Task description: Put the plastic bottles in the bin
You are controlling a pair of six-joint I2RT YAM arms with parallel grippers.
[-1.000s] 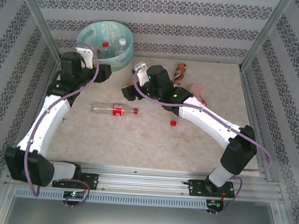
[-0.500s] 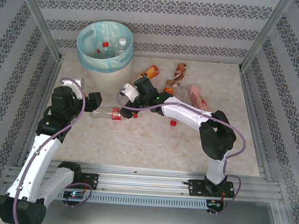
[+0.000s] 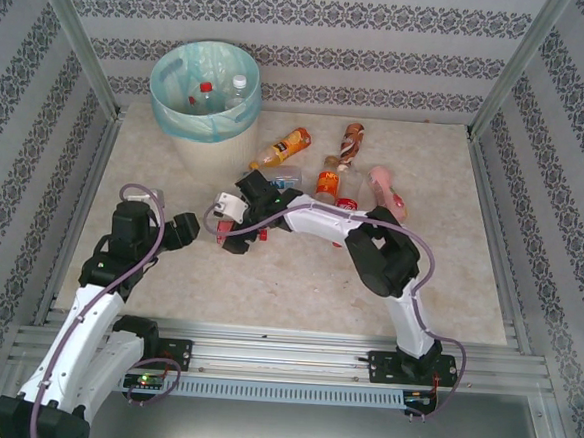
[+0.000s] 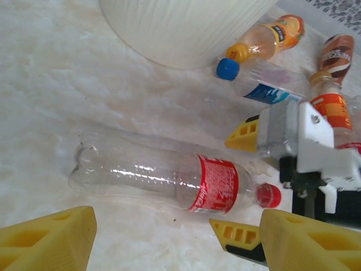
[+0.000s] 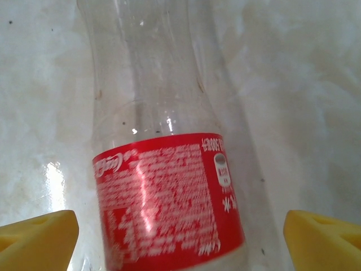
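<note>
Left gripper: my left gripper (image 3: 181,229) hangs well above the tabletop (image 3: 297,290), left of its middle; my fingers (image 4: 48,239) there stand spread wide with nothing between them.
Right gripper: my right gripper (image 5: 180,243) reaches in from the right to the same patch; its fingers (image 5: 324,240) stand spread wide, one on each side of the clear bottle (image 4: 146,175) at its label; bare tabletop shows between each finger and the bottle, so nothing is pinched.
Clear bottle: lies on its side, left of the tabletop's middle, between my two grippers; red label (image 4: 217,183) near the neck; red cap (image 4: 269,195) on; base toward my left gripper, cap end under my right one; beyond my left fingertips, apart from them.
Bin: the bin (image 3: 211,151) stands at the far left corner of the tabletop, a teal bag (image 3: 170,100) lining it; inside I see a red-capped bottle (image 3: 203,93) and a white-capped bottle (image 3: 239,82).
Orange bottle: the orange bottle (image 3: 282,146) lies on its side just beside the bin's foot, cap end toward the near edge.
Blue-capped bottle: the blue-capped bottle (image 4: 262,84) lies just beside the orange bottle, on its near side.
Orange-labelled bottle: the orange-labelled bottle (image 3: 327,182) sits right of the blue-capped one; upright or lying, I cannot tell.
Brown bottle: the brown bottle (image 3: 352,141) lies near the far edge, just beyond the orange-labelled one.
Pink bottle: the pink bottle (image 3: 383,183) lies on its side, nearest the right edge of the group.
</note>
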